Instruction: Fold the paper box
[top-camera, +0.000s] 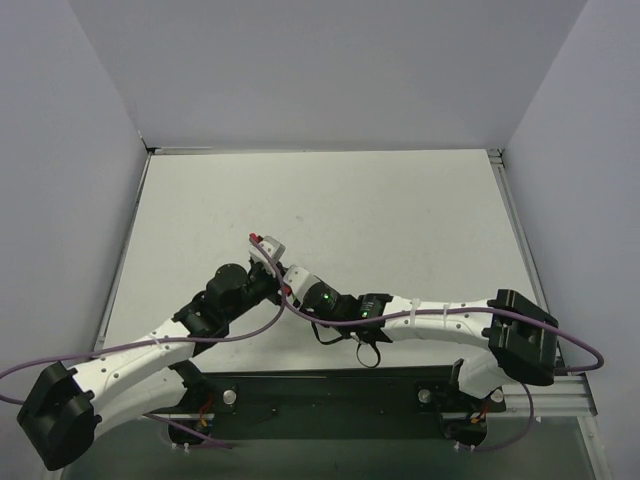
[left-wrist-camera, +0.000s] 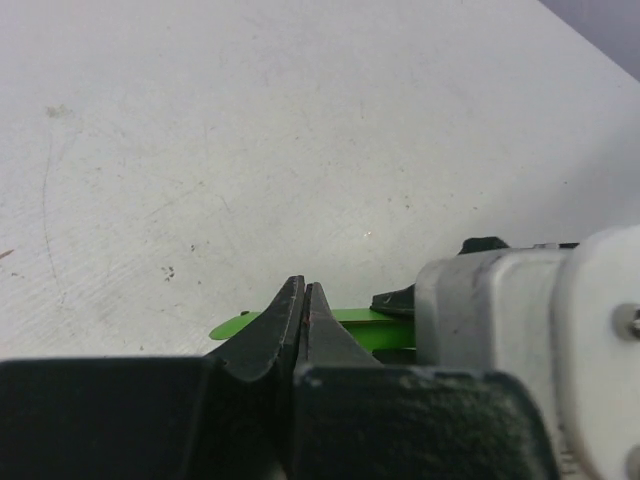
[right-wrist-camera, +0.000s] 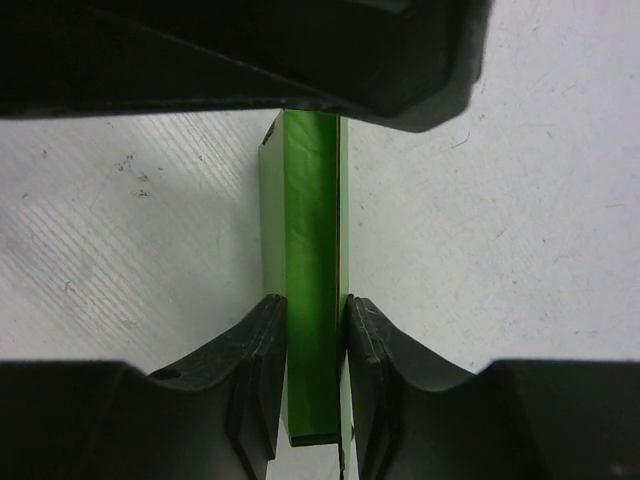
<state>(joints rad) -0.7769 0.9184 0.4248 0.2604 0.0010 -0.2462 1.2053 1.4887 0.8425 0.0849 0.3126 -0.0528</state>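
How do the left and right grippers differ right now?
Gap: the left gripper is fully closed, tips touching; the right gripper is held apart by the box. Grip: the right gripper plainly clamps the box from both sides; the left gripper only shows green beyond its tips, so its grip is unclear. Shared: both are black-fingered and at the box.

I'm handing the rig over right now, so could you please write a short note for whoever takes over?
Right hand: shut on the paper box, fingers on its two long sides.
Left hand: fingers shut right by the box; a pinched flap cannot be confirmed.
Box: where both hands meet, near the table's middle.
Done: box grasped. Left: folding; it looks unfinished.
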